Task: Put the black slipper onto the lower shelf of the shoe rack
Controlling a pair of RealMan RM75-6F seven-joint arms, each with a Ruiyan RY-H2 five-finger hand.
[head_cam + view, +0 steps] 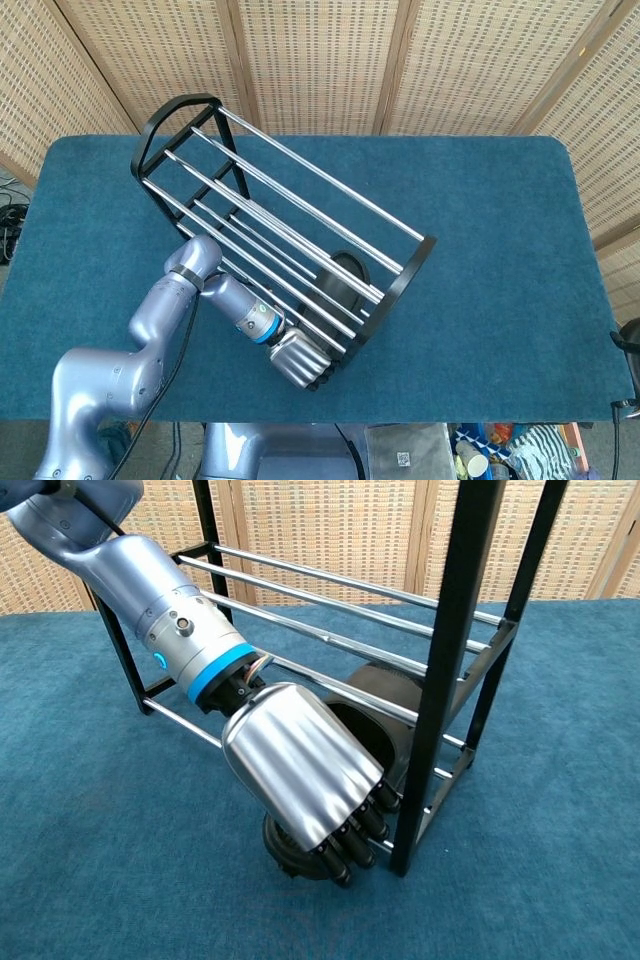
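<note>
The black slipper [342, 279] lies among the lower rails of the shoe rack [396, 292], near its right end frame. In the chest view the slipper [372, 732] points its toe into the rack, its heel sticking out at the front under my hand. My left hand [297, 358] grips that heel, fingers [352, 842] curled around it. The same left hand [305, 775] sits against the rack's black front post [450, 660]. My right hand shows partly at the right edge of the head view.
The rack stands diagonally on the blue cloth table [500, 200], its rounded end frame [165, 115] at the far left. Wicker screens [320, 60] stand behind the table. The table's front edge runs just below my left hand.
</note>
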